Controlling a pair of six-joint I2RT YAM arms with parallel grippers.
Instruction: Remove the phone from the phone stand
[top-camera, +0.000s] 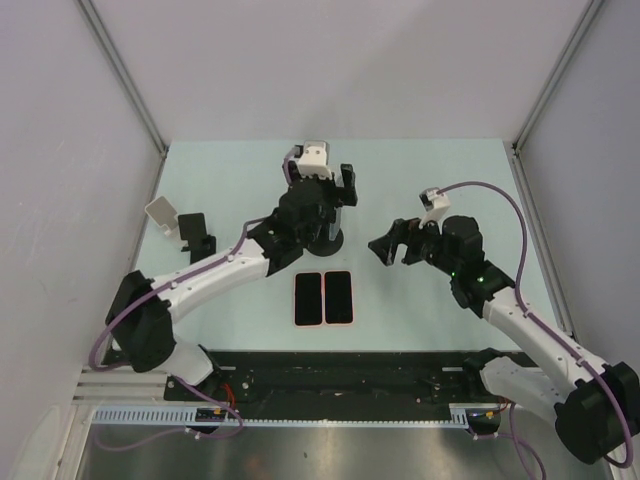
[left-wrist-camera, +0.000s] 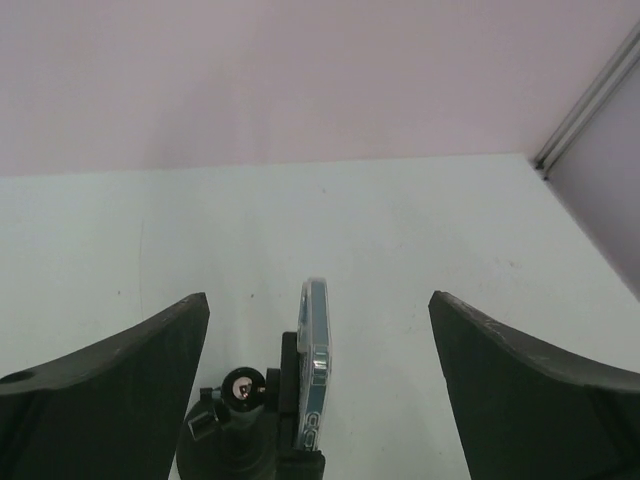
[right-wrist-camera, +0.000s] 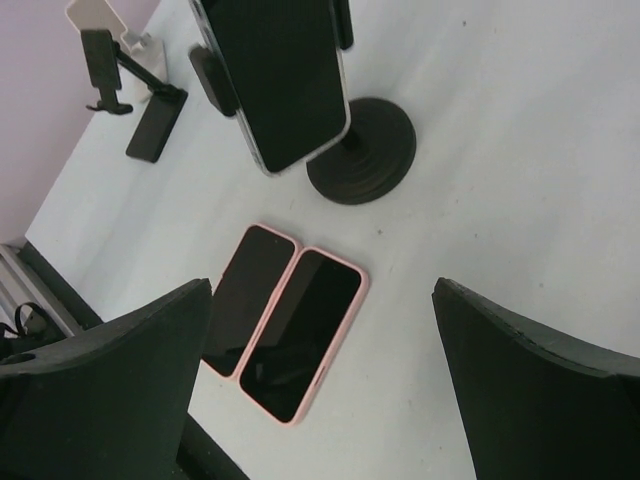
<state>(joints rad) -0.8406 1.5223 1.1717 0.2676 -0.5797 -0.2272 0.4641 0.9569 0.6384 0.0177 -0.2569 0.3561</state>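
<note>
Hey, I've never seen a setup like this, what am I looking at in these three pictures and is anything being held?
These are two robot arms bolted at the near edge of a pale table. One picture looks down from above; the other two come from small cameras on each wrist, so the dark wedges at their edges are that arm's own fingers.

In the middle, a phone sits clamped in a black phone stand with a round base. The left tool is above it, jaws open on either side of the phone's edge, not gripping. The right tool hovers open nearby, holding nothing.

Two more phones in pink cases lie flat side by side in front of the stand. At the far left stand a white holder and a small black stand.
</note>
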